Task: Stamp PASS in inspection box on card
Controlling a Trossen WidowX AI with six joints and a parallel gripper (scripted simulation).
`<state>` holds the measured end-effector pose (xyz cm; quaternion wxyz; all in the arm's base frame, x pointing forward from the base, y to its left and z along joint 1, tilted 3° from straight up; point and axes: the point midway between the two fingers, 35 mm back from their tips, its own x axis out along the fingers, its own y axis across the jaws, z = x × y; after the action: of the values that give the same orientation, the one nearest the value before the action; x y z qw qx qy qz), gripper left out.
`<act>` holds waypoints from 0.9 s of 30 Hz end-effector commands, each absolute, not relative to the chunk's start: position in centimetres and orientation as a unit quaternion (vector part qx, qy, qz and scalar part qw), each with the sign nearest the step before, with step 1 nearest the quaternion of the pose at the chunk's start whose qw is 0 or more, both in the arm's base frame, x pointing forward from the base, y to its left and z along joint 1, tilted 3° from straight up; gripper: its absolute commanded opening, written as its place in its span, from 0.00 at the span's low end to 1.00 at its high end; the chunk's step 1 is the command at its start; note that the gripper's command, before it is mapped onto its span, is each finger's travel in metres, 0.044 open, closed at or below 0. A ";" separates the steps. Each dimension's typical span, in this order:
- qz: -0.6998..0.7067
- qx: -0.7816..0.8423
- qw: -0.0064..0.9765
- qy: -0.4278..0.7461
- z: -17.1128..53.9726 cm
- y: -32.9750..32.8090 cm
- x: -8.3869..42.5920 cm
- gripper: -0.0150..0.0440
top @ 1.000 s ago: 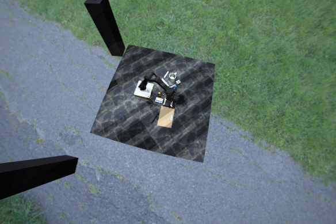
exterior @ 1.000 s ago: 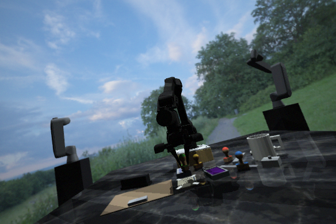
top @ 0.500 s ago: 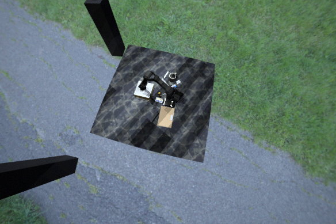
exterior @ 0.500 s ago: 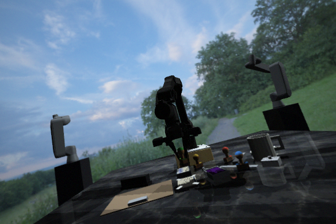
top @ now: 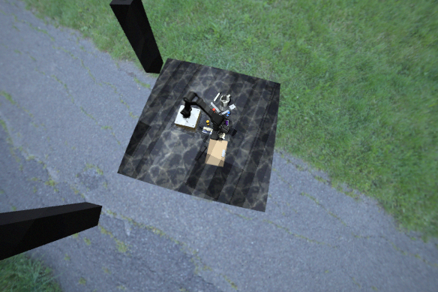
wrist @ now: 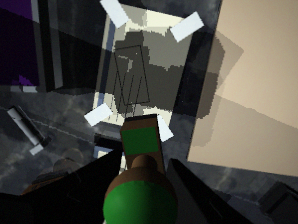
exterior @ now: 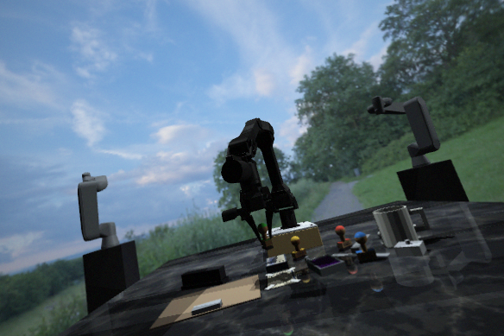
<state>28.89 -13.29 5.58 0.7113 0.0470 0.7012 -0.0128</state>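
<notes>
My gripper point(exterior: 265, 238) point(wrist: 144, 162) is shut on the green-knobbed stamp point(exterior: 262, 229) point(wrist: 140, 202), which has a brown base with a green patch. The stamp is held up off the bench. In the wrist view its base overlaps the lower edge of the pale card point(wrist: 167, 55) point(exterior: 282, 279), which has white tape at its corners. A thin rectangular box outline point(wrist: 144, 73) shows on the card, with thin slanted lines in and below it; no readable print can be made out under the shadow. The purple ink pad point(exterior: 325, 262) point(wrist: 15, 40) lies beside the card.
Stamps with yellow point(exterior: 295, 240), red point(exterior: 340, 231) and blue point(exterior: 360, 237) knobs stand near the pad. A mug point(exterior: 394, 226) is at the right. A tan sheet point(top: 216, 152) point(wrist: 250, 80) lies beside the card. A black block point(exterior: 204, 278) stands behind the sheet.
</notes>
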 end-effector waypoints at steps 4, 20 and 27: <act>-0.016 0.042 0.716 0.697 6.0 -15.2 25.3 0.25; -0.016 0.042 0.714 0.699 5.1 -16.7 19.7 0.25; -0.016 0.042 0.714 0.699 4.0 -16.7 19.8 0.25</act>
<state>19.81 -16.71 4.49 0.7154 0.0442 0.6971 -0.0184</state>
